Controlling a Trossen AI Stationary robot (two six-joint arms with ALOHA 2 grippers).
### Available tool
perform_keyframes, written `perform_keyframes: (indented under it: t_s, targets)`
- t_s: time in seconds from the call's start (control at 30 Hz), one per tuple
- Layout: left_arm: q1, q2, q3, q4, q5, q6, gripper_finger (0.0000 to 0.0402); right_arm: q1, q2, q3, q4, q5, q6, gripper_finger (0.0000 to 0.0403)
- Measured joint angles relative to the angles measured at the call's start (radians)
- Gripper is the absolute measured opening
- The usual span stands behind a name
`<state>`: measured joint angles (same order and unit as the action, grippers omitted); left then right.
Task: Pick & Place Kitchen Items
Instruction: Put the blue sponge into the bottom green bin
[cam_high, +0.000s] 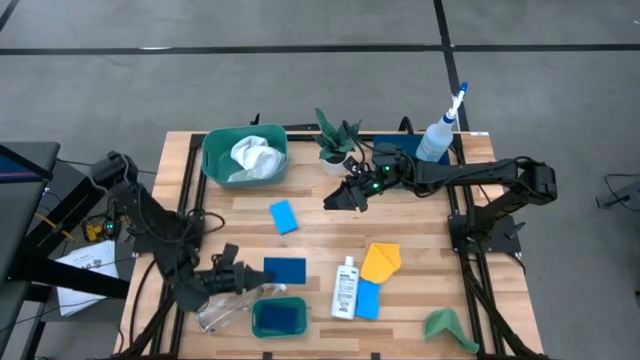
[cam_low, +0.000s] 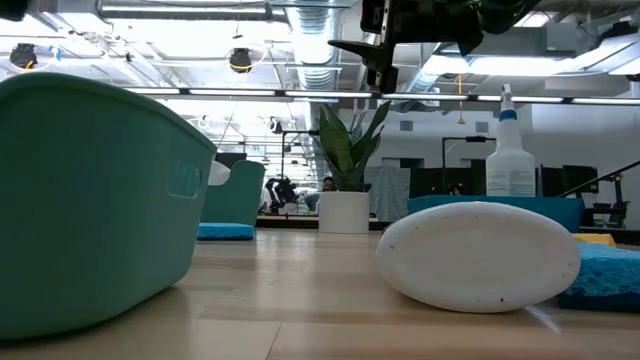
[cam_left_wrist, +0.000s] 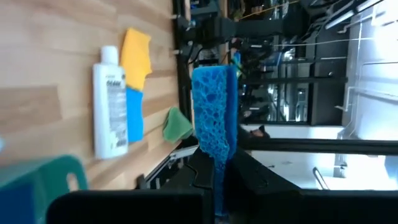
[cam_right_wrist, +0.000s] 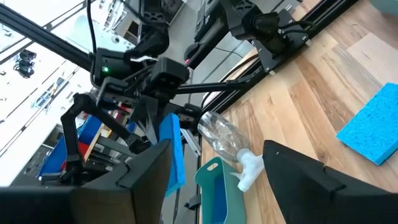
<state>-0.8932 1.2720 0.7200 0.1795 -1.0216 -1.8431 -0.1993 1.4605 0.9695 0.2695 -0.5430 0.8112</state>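
While pinching the porous blue foam sponge (cam_left_wrist: 214, 106) edge-on, jaws of left gripper (cam_high: 250, 274) clamped on it, just above the small green plastic tub (cam_high: 256, 305) at the near edge: likely light, soft and squashy, best gripped across its flat faces. Counted, nearest first: four blue sponges in plain sight, three bottles, three cloths, two tubs. Farther off over mid-table, hovering empty with jaws apart: right gripper (cam_high: 340, 200).

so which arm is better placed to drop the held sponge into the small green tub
Left. The left gripper already grips the blue sponge right beside the small green tub; the right gripper hangs empty, far off by the plant.
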Motion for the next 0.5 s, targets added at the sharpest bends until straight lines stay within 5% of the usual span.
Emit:
perform_keyframes:
  t_s: [0.23, 0.5]
  targets:
    - [-0.114, 0.115, 0.000, 0.031, -0.009, -0.132, 0.0005, 0.000, 0.000, 0.000, 0.000, -0.007, 0.000, 0.0244]
    - [-0.221, 0.252, 0.000, 0.209, -0.140, -0.137, 0.0005, 0.003, 0.000, 0.000, -0.005, -0.010, 0.000, 0.0244]
